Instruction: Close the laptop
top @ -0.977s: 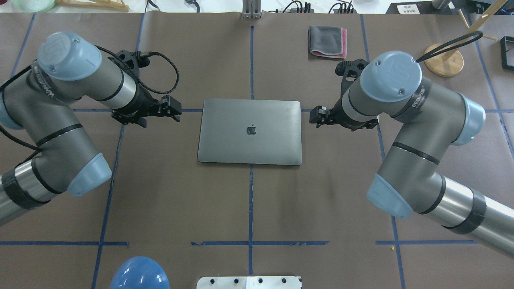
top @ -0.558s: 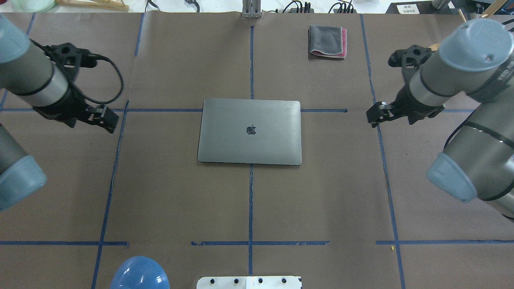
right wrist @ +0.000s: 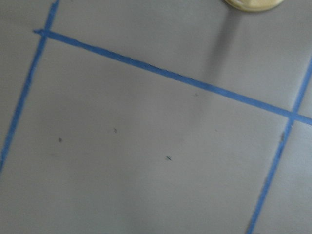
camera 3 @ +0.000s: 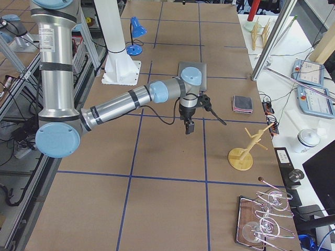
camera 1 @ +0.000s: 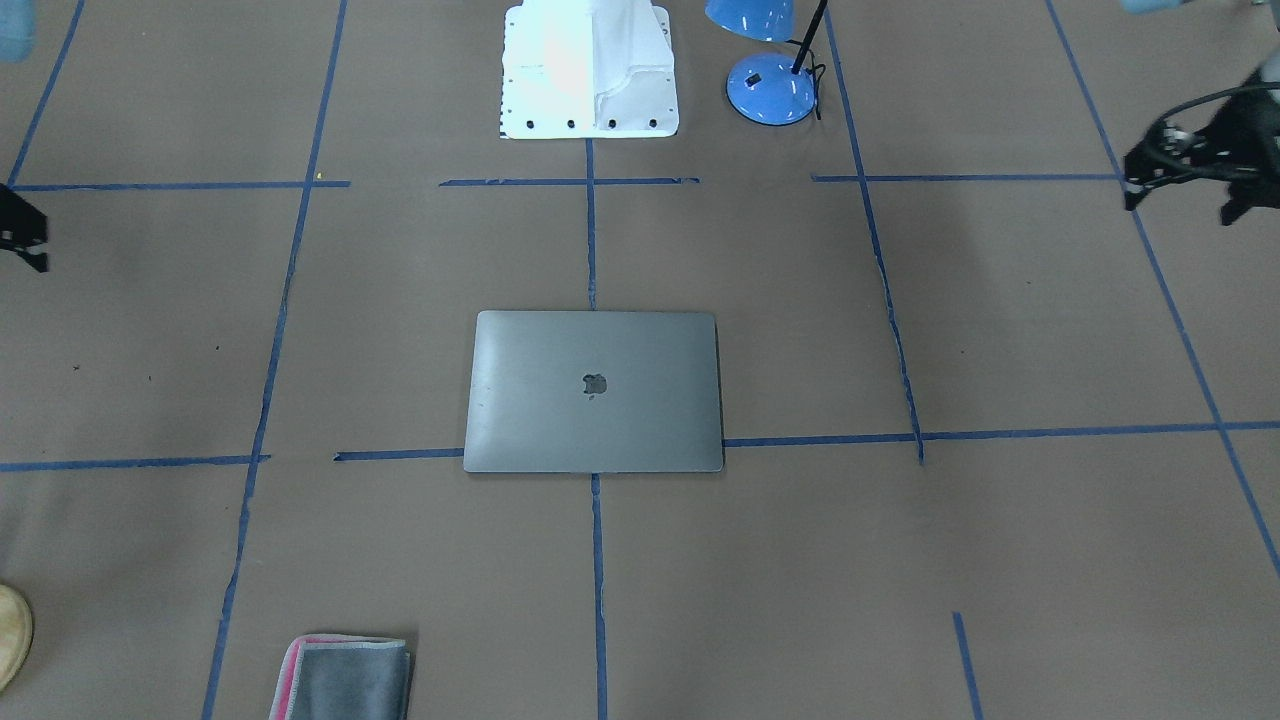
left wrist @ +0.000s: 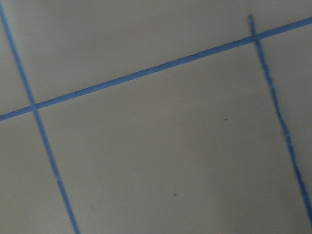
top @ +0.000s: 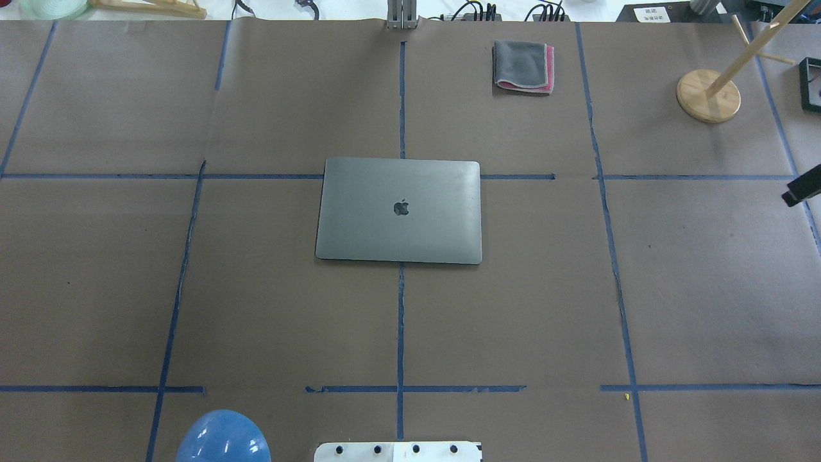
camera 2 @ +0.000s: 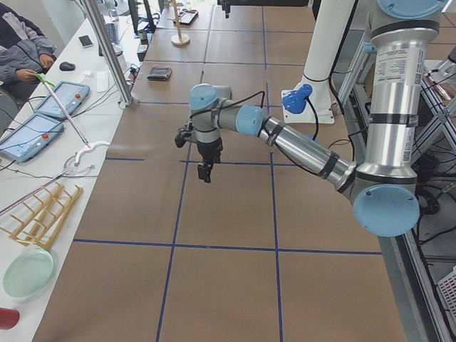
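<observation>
The space-grey laptop [top: 399, 210] lies flat in the middle of the table with its lid down and the apple logo up; it also shows in the front view [camera 1: 593, 390]. My left gripper [camera 2: 205, 173] hangs fingers down over bare table, far to the laptop's left. My right gripper [camera 3: 189, 127] hangs far to its right, and only a dark tip [top: 800, 191] shows at the overhead view's right edge. Neither touches the laptop. Both are wide open. Both wrist views show only brown table and blue tape, but for the edge of the wooden stand's base in the right one.
A folded grey-and-pink cloth [top: 523, 66] lies at the back right. A wooden stand [top: 707, 95] is at the far right, a blue lamp [top: 222, 438] and the white robot base [camera 1: 588, 70] at the near edge. Blue tape lines cross the brown table.
Both arms have swung outward, away from the laptop's sides: the left arm has left the overhead view and the right one shows only at its edge. The laptop has not moved.
</observation>
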`<state>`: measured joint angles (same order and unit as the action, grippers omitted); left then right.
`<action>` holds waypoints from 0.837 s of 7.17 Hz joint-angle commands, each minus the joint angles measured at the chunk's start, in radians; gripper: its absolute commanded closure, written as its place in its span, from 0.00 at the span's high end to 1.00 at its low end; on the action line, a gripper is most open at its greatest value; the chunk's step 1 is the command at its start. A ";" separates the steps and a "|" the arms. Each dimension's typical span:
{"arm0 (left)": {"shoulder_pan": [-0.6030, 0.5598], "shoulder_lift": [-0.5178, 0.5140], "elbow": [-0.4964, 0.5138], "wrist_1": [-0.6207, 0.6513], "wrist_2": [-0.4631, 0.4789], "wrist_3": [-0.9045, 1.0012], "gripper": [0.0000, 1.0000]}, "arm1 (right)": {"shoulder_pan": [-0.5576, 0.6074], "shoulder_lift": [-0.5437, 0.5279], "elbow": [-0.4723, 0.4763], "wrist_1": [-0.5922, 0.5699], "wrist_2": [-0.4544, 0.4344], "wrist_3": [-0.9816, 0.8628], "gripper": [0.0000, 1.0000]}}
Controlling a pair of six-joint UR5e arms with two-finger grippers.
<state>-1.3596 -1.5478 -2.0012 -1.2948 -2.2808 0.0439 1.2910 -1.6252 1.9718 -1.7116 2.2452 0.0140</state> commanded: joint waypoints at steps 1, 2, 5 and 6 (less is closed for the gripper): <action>-0.189 0.049 0.178 -0.006 -0.037 0.209 0.99 | 0.205 -0.114 -0.115 0.007 0.094 -0.282 0.99; -0.191 0.070 0.212 -0.004 -0.037 0.208 1.00 | 0.212 -0.143 -0.140 0.009 0.087 -0.281 0.99; -0.193 0.080 0.236 -0.003 -0.034 0.206 0.99 | 0.214 -0.139 -0.149 0.010 0.088 -0.215 0.99; -0.193 0.081 0.231 -0.001 -0.028 0.208 0.99 | 0.214 -0.139 -0.146 0.010 0.088 -0.215 0.99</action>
<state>-1.5514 -1.4705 -1.7699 -1.2984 -2.3137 0.2525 1.5040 -1.7645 1.8230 -1.7014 2.3328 -0.2073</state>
